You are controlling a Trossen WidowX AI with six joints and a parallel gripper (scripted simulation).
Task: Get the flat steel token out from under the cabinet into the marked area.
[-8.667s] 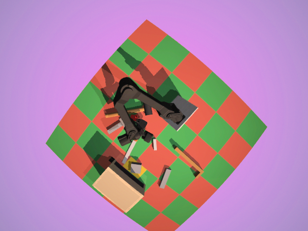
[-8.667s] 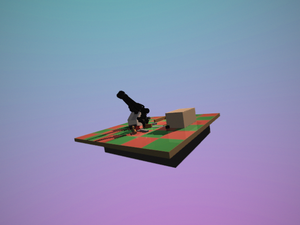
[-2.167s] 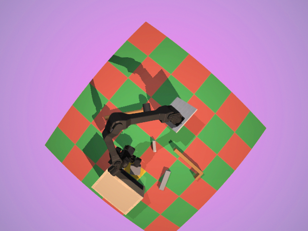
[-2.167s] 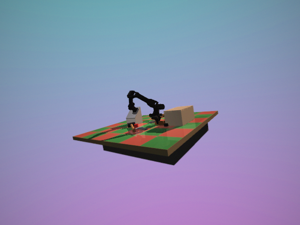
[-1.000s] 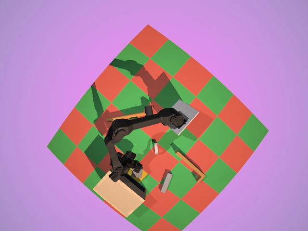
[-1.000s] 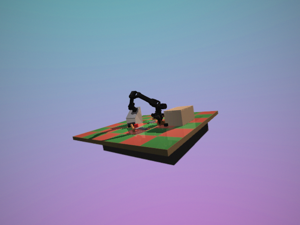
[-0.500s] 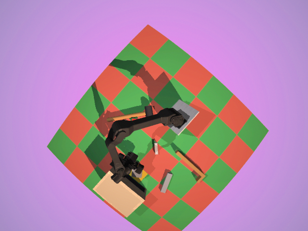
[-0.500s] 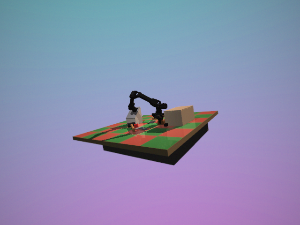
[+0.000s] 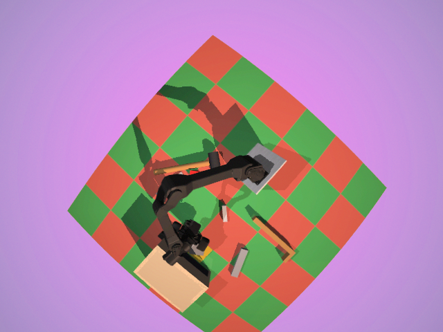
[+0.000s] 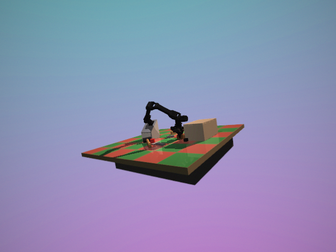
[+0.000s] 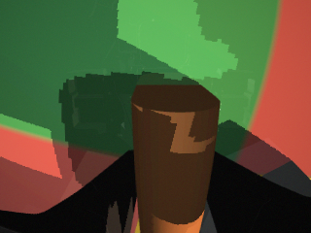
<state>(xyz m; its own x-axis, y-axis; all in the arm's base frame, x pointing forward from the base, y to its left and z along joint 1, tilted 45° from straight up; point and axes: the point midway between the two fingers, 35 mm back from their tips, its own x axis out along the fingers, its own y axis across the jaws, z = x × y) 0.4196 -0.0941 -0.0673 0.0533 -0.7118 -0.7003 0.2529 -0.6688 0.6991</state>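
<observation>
My gripper [image 10: 179, 135] [image 11: 169, 158] is shut on a round wooden handle [image 11: 173, 131] in front of the cabinet. The handle's flat end shows in the wrist view; its other end is hidden. The tan cabinet [image 9: 172, 280] [image 10: 193, 132] stands at the table's edge; its dark front [image 9: 200, 270] is partly covered by the arm. A yellow patch [image 9: 205, 254] lies in front of it, with a grey piece [image 9: 197, 249] over part of it. I cannot tell what the grey piece is or whether it joins the handle. I cannot make out the token or the vent slots.
A wooden L-shaped stick [image 9: 273, 234] and a grey bar [image 9: 239, 261] lie to the right in the top view. A small pale block [image 9: 224, 213] is nearer the middle. A black-headed mallet [image 9: 214, 159], a red item [image 9: 193, 172] and a grey sloped box [image 9: 273, 163] [image 10: 154, 130] are farther off.
</observation>
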